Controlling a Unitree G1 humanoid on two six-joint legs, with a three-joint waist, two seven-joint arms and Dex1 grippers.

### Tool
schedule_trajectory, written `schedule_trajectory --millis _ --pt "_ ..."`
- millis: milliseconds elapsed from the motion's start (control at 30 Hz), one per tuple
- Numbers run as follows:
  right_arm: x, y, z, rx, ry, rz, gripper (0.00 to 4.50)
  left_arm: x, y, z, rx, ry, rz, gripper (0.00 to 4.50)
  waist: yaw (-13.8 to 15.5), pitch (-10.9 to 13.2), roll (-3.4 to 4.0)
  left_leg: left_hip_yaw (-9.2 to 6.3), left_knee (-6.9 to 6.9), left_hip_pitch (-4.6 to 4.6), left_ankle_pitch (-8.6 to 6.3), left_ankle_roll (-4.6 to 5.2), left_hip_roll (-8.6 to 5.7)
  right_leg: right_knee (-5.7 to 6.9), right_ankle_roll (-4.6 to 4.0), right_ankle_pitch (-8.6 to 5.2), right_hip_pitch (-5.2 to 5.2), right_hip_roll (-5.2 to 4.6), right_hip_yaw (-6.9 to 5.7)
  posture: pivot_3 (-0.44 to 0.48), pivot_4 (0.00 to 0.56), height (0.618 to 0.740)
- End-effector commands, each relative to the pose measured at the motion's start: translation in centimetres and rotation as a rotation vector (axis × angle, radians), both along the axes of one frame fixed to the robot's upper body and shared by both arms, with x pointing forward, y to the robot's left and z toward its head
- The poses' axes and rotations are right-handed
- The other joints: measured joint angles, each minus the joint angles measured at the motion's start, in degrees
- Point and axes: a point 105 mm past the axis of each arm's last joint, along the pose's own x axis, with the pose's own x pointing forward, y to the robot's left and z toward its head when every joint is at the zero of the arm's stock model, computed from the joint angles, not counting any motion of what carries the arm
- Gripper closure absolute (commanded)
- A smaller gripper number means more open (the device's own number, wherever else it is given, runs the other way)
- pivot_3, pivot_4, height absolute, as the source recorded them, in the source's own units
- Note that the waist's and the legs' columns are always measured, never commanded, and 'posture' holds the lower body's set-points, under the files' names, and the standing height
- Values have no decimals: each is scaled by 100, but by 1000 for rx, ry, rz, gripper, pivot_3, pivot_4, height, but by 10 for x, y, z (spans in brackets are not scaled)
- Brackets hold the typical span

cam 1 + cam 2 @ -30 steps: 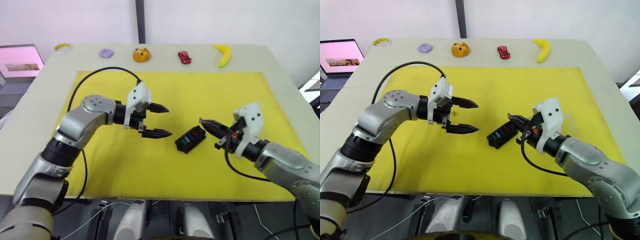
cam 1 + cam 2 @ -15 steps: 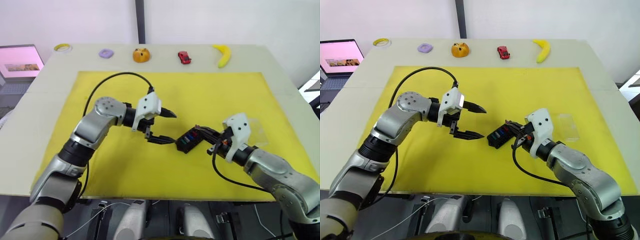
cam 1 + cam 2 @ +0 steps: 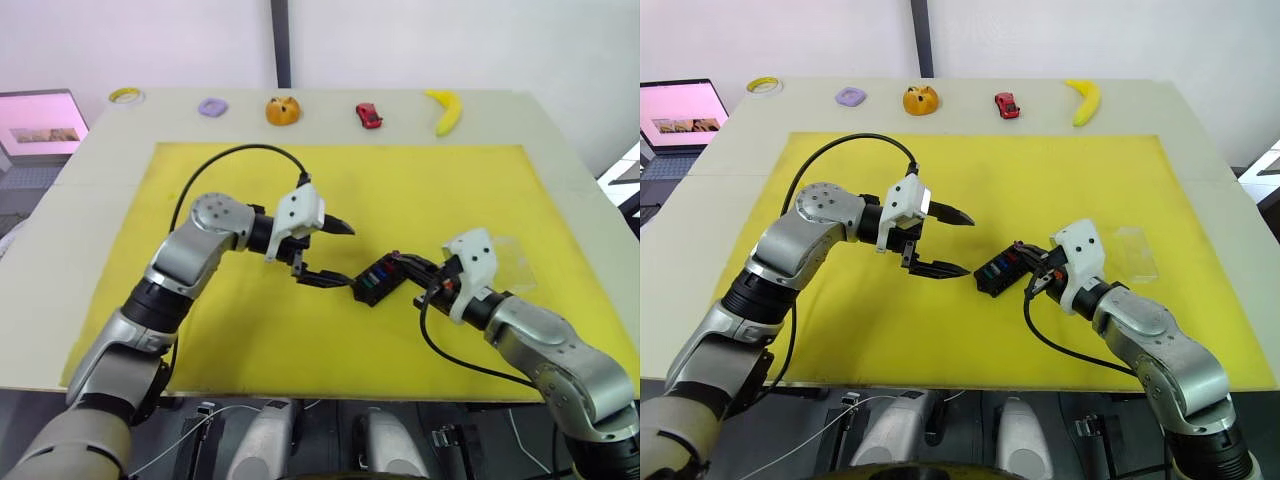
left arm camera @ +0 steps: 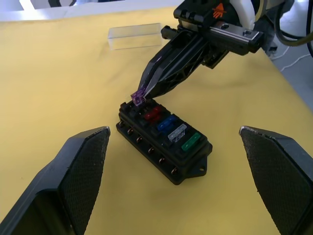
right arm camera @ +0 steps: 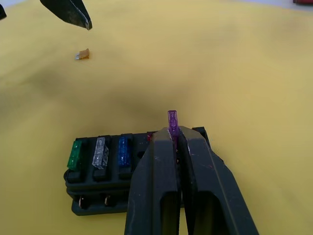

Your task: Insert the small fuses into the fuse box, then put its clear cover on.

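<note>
The black fuse box (image 3: 380, 280) lies on the yellow mat and holds green (image 4: 190, 142), clear (image 4: 177, 132), blue (image 4: 167, 123) and red (image 4: 152, 114) fuses in one row. My right gripper (image 3: 398, 262) is shut on a purple fuse (image 5: 172, 123), held at the box's end beside the red one. My left gripper (image 3: 345, 255) stands open just left of the box, its fingers (image 4: 78, 171) spread on either side of it. An olive-brown fuse (image 5: 82, 54) lies loose on the mat. The clear cover (image 3: 1135, 250) rests behind my right wrist.
Along the table's far edge lie a banana (image 3: 446, 110), a red toy car (image 3: 369, 115), an orange object (image 3: 284, 110), a purple piece (image 3: 212, 106) and a tape roll (image 3: 125, 95). A laptop (image 3: 40, 125) stands at the far left. The yellow mat (image 3: 250, 330) covers most of the table.
Over the last second both grippers closed in on the fuse box, the left from the left, the right bringing the purple fuse to its end. Since half a second ago, hardly any motion.
</note>
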Motion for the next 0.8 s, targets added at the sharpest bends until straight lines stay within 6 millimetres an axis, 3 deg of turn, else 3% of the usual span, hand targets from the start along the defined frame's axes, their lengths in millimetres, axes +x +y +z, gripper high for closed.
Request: schedule_trajectory --millis 33,800 --pt "0 3 11 6 -52 23 4500 -1 -1 12 -19 -52 -10 28 1 0 0 0 1 0 0 0 0 1 0 0 0 0 0 0 150 735" --pt "6 1 6 -15 -41 62 4500 -2 -4 13 -19 -54 -10 28 -4 -1 1 0 10 1 12 -19 -1 17 0 0 0 1 0 0 150 735"
